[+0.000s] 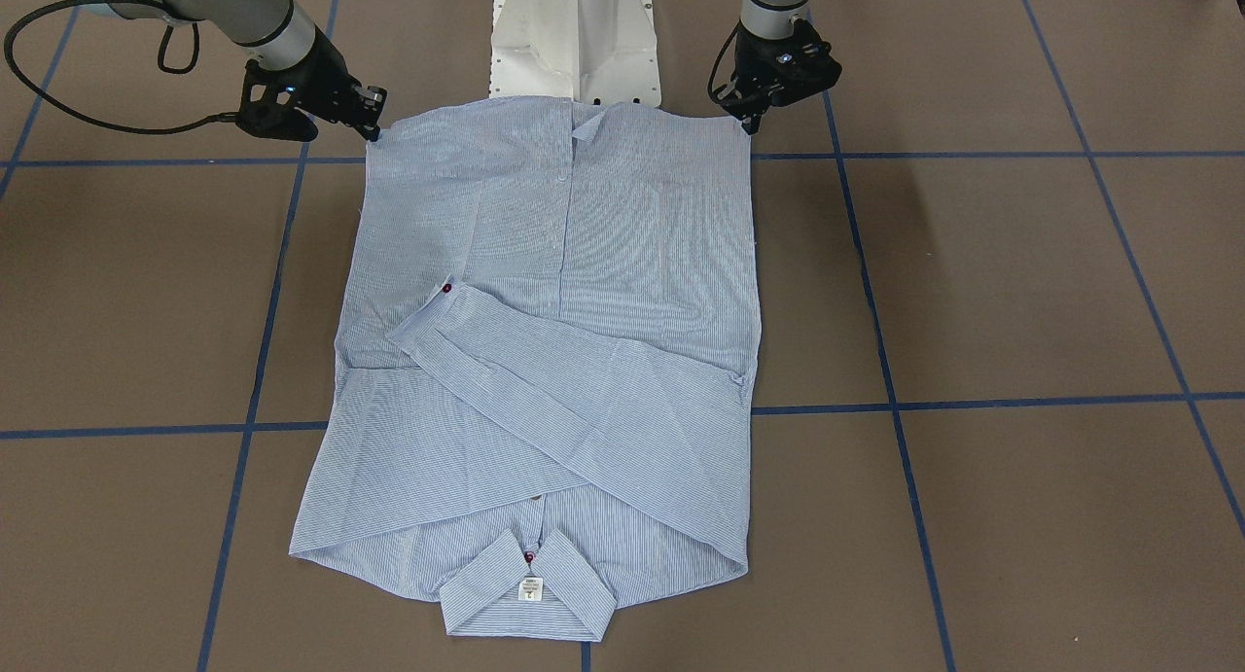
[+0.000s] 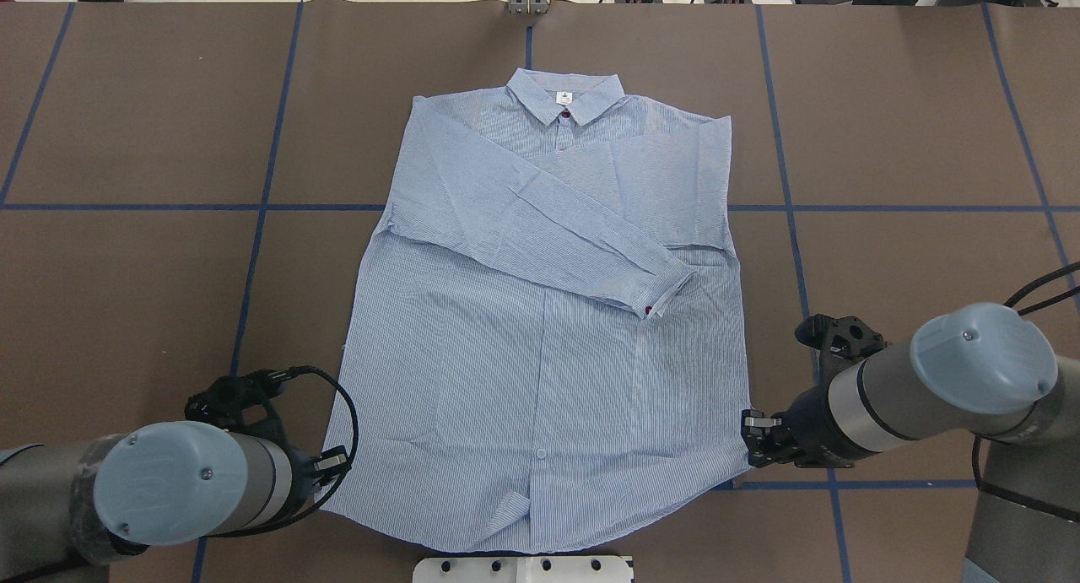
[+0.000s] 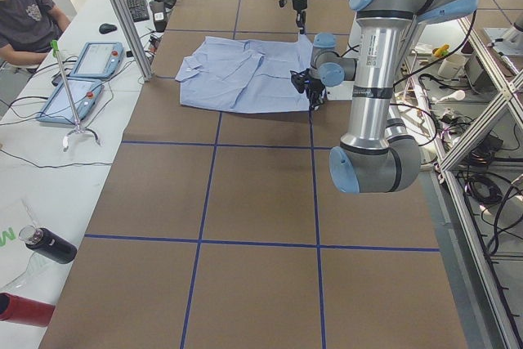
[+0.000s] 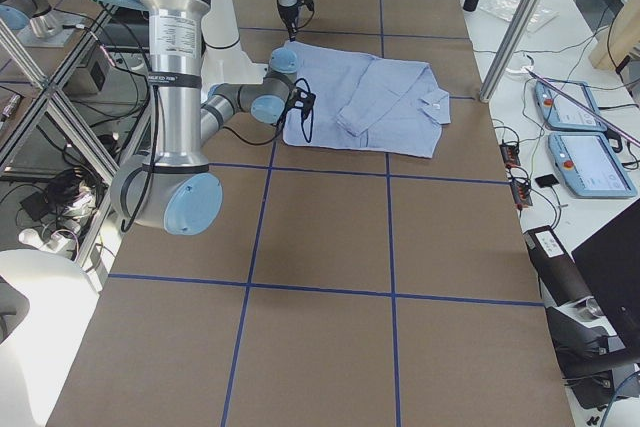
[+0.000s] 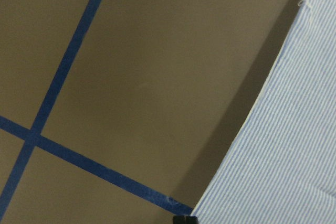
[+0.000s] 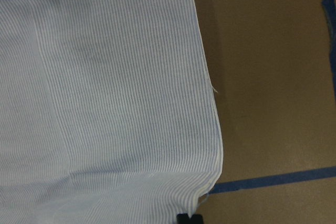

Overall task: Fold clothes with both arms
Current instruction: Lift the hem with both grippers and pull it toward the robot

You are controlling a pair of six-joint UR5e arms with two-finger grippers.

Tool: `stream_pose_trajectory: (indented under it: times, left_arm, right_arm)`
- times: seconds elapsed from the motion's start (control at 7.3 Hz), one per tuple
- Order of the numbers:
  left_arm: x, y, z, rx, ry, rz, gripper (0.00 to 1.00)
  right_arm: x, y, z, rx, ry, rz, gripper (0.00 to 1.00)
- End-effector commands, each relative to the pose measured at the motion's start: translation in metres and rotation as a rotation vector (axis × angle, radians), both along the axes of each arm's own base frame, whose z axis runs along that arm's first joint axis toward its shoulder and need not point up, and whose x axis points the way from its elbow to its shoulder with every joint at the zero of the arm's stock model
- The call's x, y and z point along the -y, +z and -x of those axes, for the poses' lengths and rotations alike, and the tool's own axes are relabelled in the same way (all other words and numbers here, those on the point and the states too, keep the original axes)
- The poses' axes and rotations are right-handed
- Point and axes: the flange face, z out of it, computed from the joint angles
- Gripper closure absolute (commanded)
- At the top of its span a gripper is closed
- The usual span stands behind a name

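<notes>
The light blue-and-white striped shirt [image 1: 564, 293] lies flat on the brown table, front up, with its collar [image 2: 565, 98] at the far side. One sleeve is folded across the chest, its cuff [image 2: 662, 292] showing a red button. My left gripper [image 2: 335, 467] sits at the near left hem corner. Its fingertips [image 5: 182, 219] are closed at the fabric edge, which is raised with a shadow under it. My right gripper [image 2: 751, 444] sits at the near right hem corner. Its fingertips [image 6: 189, 217] are closed where the hem [image 6: 207, 182] ends.
The white pedestal base [image 1: 576, 40] stands just behind the hem, between the arms. Blue tape lines [image 2: 266, 207] cross the brown table. A side bench with tablets [image 3: 82, 79] and a seated person [image 3: 29, 18] runs along the far edge.
</notes>
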Motion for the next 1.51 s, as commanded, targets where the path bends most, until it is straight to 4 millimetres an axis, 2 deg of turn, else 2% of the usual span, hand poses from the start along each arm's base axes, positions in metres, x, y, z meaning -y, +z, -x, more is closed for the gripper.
stream_pose_trajectory:
  times: [0.0,0.14,0.55,0.82,0.96,1.37]
  left_arm:
    - [-0.001,-0.034,0.044,0.008,0.023,0.065,1.00]
    - [-0.004,-0.046,0.045,-0.016,0.057,0.090,1.00]
    - [-0.017,-0.079,0.043,-0.078,0.150,0.191,1.00]
    - [-0.022,-0.088,0.061,-0.102,0.153,0.190,1.00]
    - [-0.029,-0.086,0.063,-0.075,0.151,0.216,1.00]
    - [-0.057,-0.086,0.052,-0.060,0.196,0.246,1.00]
  right_arm:
    - [0.024,-0.010,-0.034,0.076,-0.074,-0.013,1.00]
    - [0.030,-0.014,-0.045,0.101,-0.089,-0.009,1.00]
    - [0.027,-0.026,-0.058,0.177,-0.148,0.017,1.00]
    - [0.025,-0.031,-0.067,0.202,-0.177,0.040,1.00]
    - [0.021,-0.028,-0.069,0.201,-0.189,0.050,1.00]
    - [-0.007,-0.014,-0.061,0.178,-0.264,0.088,1.00]
